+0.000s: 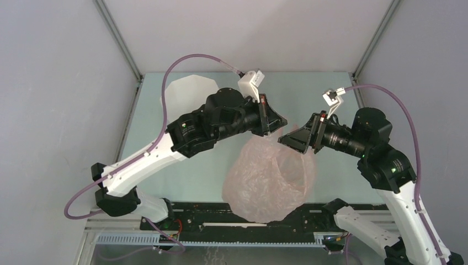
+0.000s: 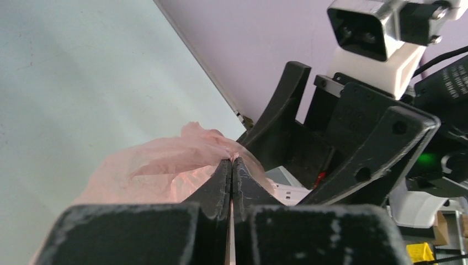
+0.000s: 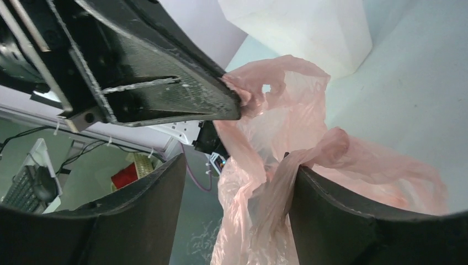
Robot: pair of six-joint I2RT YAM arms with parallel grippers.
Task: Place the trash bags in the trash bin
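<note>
The pale-pink trash bag (image 1: 270,176) hangs above the table's near middle, its top edge held up. My left gripper (image 1: 277,122) is shut on that edge, and in the left wrist view the closed fingertips (image 2: 232,161) pinch the pink film (image 2: 160,165). My right gripper (image 1: 288,139) faces it, close by and open. In the right wrist view (image 3: 238,165) the jaws stand wide apart, with a fold of the bag (image 3: 309,160) draped over one fingertip. The white faceted trash bin (image 1: 185,91) stands at the back left, partly hidden by my left arm, and shows in the right wrist view (image 3: 309,27).
The glass-topped table (image 1: 331,88) has grey walls on three sides. A metal rail (image 1: 243,218) with the arm bases runs along the near edge. The bag's bottom hangs over this rail.
</note>
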